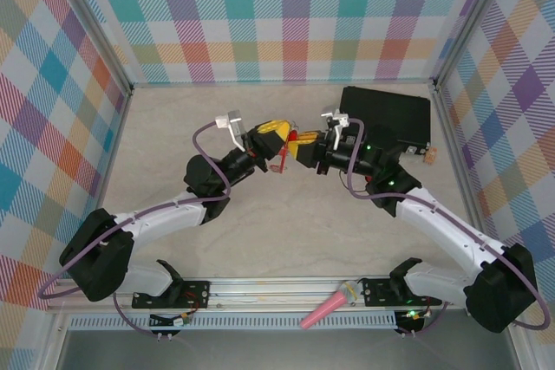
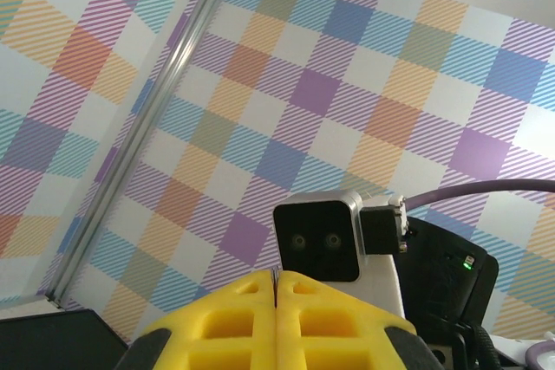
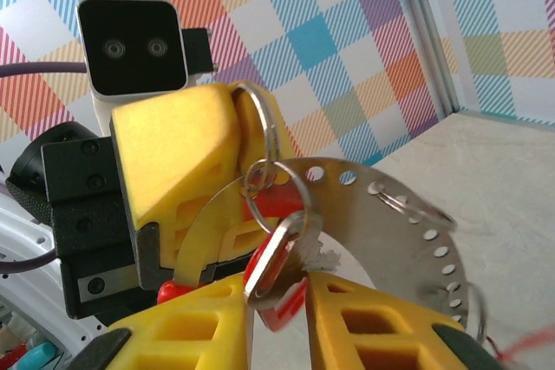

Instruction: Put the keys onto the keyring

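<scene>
**A:** Keyring (image 3: 267,127) is up in the air between the two arms, above the desk (image 1: 260,240), no part of it resting on the surface. Left end effector (image 2: 276,288) fully closed, thin wire loop pinched at its yellow tips.

**B:** And the right?

**A:** Right end effector (image 3: 277,301) nearly closed on one key (image 3: 276,253). Silvery blade up, red part low between the pads. Top of the key sits close against the wire loop, with a perforated metal plate (image 3: 381,214) just behind.

**B:** Step in hand?

**A:** Threading, by my read. Cannot tell whether the key's hole has caught the wire; too cluttered there.

**B:** Next move?

**A:** Likely a fine push of the key along the wire while the left holds firm. Probably needs a small twist to find the ring's gap. Risk: the key pivots or slips in the pads.
</scene>
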Controlling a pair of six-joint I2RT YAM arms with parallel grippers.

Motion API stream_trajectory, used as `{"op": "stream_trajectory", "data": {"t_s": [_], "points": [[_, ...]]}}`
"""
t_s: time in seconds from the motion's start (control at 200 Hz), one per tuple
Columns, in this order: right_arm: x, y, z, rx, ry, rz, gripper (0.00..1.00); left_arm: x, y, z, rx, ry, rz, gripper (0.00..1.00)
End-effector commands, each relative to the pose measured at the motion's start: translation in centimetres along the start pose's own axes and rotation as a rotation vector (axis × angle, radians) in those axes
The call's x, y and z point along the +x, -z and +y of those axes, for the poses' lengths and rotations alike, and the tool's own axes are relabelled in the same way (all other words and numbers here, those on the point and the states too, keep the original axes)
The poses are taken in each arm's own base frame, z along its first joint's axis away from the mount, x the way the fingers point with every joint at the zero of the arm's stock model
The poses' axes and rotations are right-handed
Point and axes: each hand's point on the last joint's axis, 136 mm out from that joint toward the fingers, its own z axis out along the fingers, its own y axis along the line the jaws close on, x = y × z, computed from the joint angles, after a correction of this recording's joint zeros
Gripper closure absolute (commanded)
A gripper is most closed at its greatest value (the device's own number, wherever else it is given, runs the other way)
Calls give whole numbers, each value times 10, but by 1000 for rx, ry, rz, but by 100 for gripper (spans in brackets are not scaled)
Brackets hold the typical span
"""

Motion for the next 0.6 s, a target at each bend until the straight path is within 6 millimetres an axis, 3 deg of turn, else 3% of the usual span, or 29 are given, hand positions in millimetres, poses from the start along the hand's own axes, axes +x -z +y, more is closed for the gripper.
{"op": "stream_trajectory", "data": {"t_s": [0.0, 0.505, 0.595], "points": [[-19, -2, 14, -28, 55, -52, 77, -20, -6, -20, 71, -39, -68, 100], [-20, 11, 13, 18, 77, -84, 76, -21, -1, -23, 65, -38, -75, 100], [-19, 15, 19, -3, 87, -88, 72, -22, 0, -24, 64, -44, -78, 100]]}}
